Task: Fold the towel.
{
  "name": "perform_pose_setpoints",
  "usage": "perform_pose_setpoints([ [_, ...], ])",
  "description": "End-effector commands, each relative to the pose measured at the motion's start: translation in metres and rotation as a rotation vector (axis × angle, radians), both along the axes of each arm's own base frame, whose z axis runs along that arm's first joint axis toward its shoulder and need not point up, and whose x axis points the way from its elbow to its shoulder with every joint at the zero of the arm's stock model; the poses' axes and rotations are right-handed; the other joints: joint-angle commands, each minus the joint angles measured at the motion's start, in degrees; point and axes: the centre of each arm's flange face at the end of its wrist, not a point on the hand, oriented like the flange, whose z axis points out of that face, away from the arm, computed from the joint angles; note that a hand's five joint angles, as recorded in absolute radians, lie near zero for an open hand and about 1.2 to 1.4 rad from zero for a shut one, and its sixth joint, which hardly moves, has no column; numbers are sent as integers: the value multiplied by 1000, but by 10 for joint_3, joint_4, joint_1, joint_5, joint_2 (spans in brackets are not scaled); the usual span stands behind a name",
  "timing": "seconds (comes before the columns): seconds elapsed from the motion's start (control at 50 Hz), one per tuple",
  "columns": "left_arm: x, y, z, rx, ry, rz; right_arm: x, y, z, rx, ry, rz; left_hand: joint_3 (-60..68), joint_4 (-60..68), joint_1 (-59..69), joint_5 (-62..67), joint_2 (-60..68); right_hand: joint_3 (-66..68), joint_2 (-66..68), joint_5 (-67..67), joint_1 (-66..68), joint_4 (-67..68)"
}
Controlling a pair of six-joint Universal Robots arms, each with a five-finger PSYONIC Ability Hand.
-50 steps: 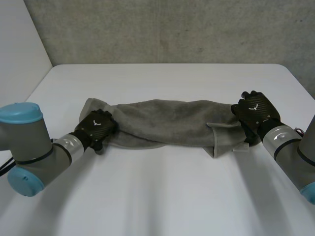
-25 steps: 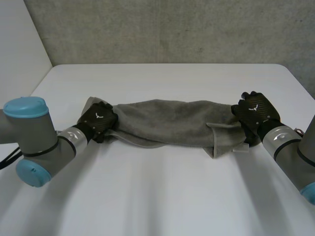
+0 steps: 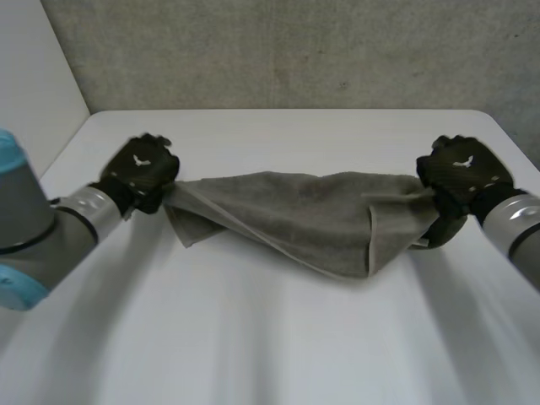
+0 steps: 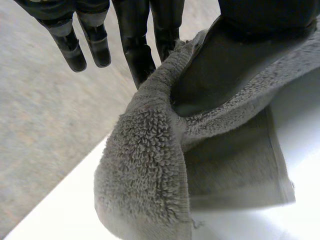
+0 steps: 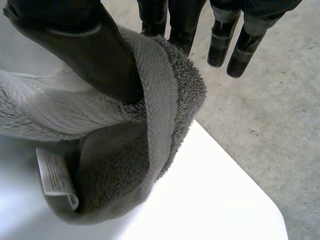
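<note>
From the head view both hands show their backs, so the grips are hidden there. The wrist views do show them. The left hand [image 3: 142,167] clamps one end of the grey towel [image 3: 295,215]: its thumb [image 4: 225,65] presses the terry edge against the fingers [image 4: 137,55], while the other fingers stick out straight past the cloth. The right hand [image 3: 462,169] pinches the opposite end in the same way, with its thumb [image 5: 85,45] on one side of the folded edge and its fingers [image 5: 180,20] behind it.

The towel hangs stretched between the two hands above the white table [image 3: 270,337]. Its middle sags in a bunched fold, and whether the lowest fold touches the tabletop cannot be told. Below the right hand the end doubles over and hides its own corner. A white label [image 5: 54,177] sits on the inside of that fold, its print unreadable. The left arm [image 3: 34,245] and right arm [image 3: 519,228] are cut off at the edges. A rough grey wall [image 3: 278,51] stands behind the table.
</note>
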Motion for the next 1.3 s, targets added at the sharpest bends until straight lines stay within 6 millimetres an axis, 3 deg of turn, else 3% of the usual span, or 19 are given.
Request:
perform_pose_setpoints([
  [0.02,23,13,26,20,130,57,-53,-27,16,56,-215,-80,-29,-34,74,50,52,-24,57,42,58,-44],
  [0.04,27,15,22,40,130,60,-65,-35,11,79,-245,-102,-29,-34,74,50,52,-24,57,42,58,-44],
  [0.06,27,15,22,40,130,61,-66,-35,11,80,-245,-102,-29,-34,74,50,52,-24,57,42,58,-44],
  [0.08,30,16,17,60,132,61,-71,-41,-1,122,-261,-107,-29,-34,74,50,52,-24,57,42,58,-44],
  [0.14,30,20,7,102,131,41,-72,-47,-19,180,-264,-88,-29,-34,74,50,52,-24,57,42,58,-44],
  [0.28,24,23,-23,195,114,21,-76,-54,-37,210,-241,-94,-29,-34,74,50,52,-24,57,42,58,-44],
  [0.32,23,24,-26,206,112,20,-75,-54,-40,215,-234,-93,-29,-34,74,50,52,-24,2,-13,4,-44],
  [0.36,23,25,-29,217,112,19,-73,-50,-45,227,-213,-75,-29,-34,74,50,52,-24,-268,-282,-266,-44],
  [0.44,19,33,-36,245,107,5,-68,-45,-49,235,-182,-58,-29,-34,74,50,52,-24,-360,-374,-358,-44],
  [0.6,17,42,-43,274,100,-6,-44,-27,-52,244,-130,6,-29,-34,74,50,52,-24,-456,-470,-454,-44],
  [0.82,17,42,-43,276,100,-6,-16,-5,-26,156,-83,28,-29,-34,74,50,52,-24,-491,-505,-489,-44],
  [0.9,17,43,-43,277,100,-7,8,9,-22,126,-56,79,-29,-34,74,50,52,-24,-489,-504,-488,-44],
  [1.0,17,45,-43,280,100,-9,32,22,-33,85,38,152,-29,-34,74,50,52,-24,-488,-502,-486,-44],
  [1.04,17,45,-42,277,100,-9,40,25,-45,61,122,186,-29,-34,74,50,52,-24,-484,-499,-483,-44],
  [1.3,12,49,-42,278,98,-26,59,27,-65,-100,398,211,-29,-34,74,50,52,-24,-459,-473,-457,-44],
])
